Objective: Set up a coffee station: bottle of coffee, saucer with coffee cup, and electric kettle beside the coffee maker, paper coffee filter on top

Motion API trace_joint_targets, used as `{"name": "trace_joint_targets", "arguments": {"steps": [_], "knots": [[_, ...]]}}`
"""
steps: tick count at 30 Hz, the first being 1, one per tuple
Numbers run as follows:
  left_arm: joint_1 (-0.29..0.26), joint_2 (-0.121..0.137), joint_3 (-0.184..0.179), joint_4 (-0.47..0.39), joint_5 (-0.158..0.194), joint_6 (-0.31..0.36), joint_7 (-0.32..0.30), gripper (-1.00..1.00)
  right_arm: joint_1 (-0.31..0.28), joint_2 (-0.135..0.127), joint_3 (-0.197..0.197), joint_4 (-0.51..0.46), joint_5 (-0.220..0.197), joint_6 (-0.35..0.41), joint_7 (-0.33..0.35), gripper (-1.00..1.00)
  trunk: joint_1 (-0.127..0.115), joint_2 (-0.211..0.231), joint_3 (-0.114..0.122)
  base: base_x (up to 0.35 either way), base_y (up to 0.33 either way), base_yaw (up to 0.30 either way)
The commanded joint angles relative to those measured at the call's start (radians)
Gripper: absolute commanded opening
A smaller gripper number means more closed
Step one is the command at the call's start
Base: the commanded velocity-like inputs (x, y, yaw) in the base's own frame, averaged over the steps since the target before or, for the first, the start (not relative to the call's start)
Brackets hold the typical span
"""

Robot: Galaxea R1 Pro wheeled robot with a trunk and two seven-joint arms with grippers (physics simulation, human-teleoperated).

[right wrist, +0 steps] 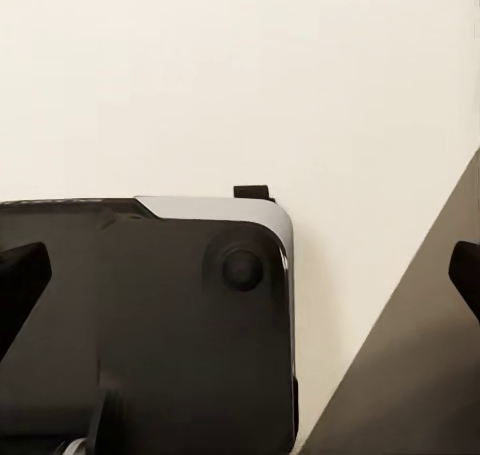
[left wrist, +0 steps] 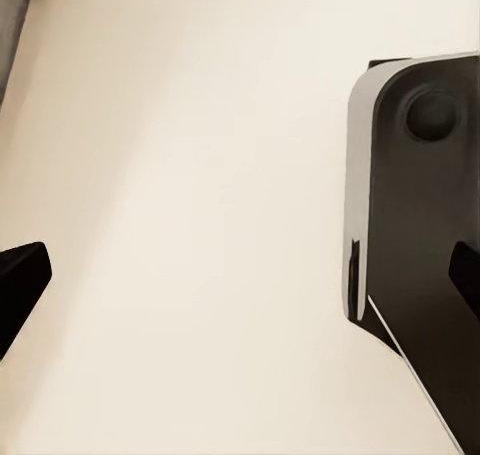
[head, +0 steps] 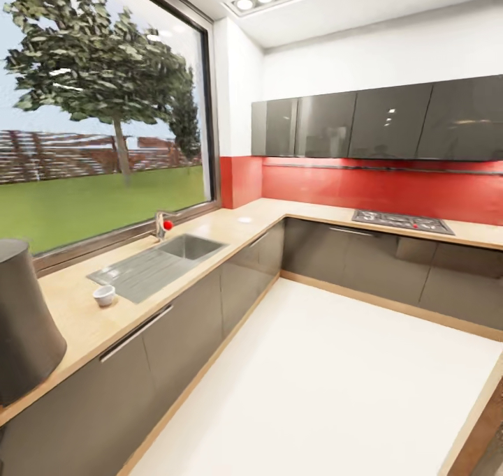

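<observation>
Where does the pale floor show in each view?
Head view: the floor fills the lower middle and right.
Left wrist view: floor beside the robot's dark base.
Right wrist view: floor beyond the same base.
Shared landmark: the base, in both wrist views.

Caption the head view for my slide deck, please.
Coffee cup beside steel sink on the kitchen countertop, coffee maker at near edge.

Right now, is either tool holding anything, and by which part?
Nothing is held. The left tool and right tool are both open over bare floor.
</observation>
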Motion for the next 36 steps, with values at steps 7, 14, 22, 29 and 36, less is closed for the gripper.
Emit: {"name": "trace_joint_targets", "arguments": {"steps": [7, 14, 22, 29, 36], "knots": [[0.001, -0.001, 0.009, -0.001, -0.011, -0.003, 0.004, 1.00, 0.000, 0.000, -0.001, 0.001, -0.002, -0.004, 0.001, 1.00, 0.001, 0.000, 0.000, 0.337, 0.000, -0.269], [0.000, -0.001, 0.010, -0.001, -0.011, -0.003, 0.004, 1.00, 0.000, 0.000, -0.001, 0.001, -0.002, -0.004, 0.001, 1.00, 0.001, 0.000, 0.000, 0.338, 0.000, -0.268], [0.000, -0.002, 0.010, -0.001, -0.012, -0.003, 0.004, 1.00, 0.000, 0.000, -0.001, 0.001, -0.002, -0.004, 0.001, 1.00, 0.001, 0.000, 0.000, 0.338, 0.000, -0.269], [0.000, -0.002, 0.011, -0.001, -0.012, -0.003, 0.003, 1.00, 0.000, 0.001, 0.001, 0.001, -0.002, -0.004, 0.002, 1.00, 0.001, 0.000, -0.003, 0.338, 0.000, -0.192], [0.000, -0.002, 0.011, -0.002, -0.012, -0.004, -0.001, 1.00, -0.001, 0.009, 0.005, 0.000, -0.002, -0.006, 0.002, 1.00, 0.001, 0.000, -0.003, 0.338, 0.000, -0.017]]}}
